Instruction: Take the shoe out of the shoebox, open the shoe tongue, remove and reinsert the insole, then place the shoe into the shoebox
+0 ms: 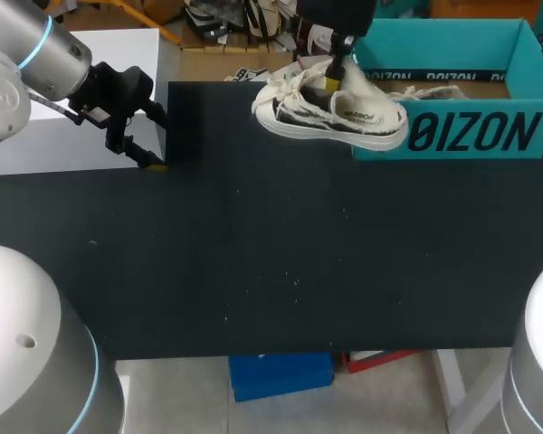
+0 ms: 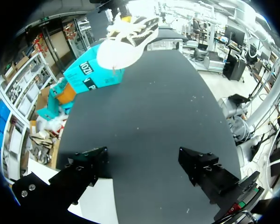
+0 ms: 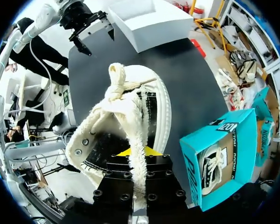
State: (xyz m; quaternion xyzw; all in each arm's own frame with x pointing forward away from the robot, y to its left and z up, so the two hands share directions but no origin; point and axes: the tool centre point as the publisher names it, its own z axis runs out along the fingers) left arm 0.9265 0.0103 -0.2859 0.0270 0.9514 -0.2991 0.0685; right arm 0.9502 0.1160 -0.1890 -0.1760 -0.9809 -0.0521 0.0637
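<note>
Right gripper (image 3: 133, 152) is closed on the collar of the cream canvas low-top shoe (image 1: 362, 116), fingers pointed down, so it is hung over the black table mat (image 1: 253, 253) just beside the teal cardboard shoebox (image 1: 471, 136), presumably for tongue access, while the left gripper (image 1: 154, 140) is held wide open, angled down at the mat's far-left edge.

Large dark letters run along the front wall of the teal shoebox (image 1: 452, 136), just beside the right gripper (image 1: 333, 81). Small dark print marks the side of the shoe (image 1: 362, 116) held in that gripper, too small to read.
</note>
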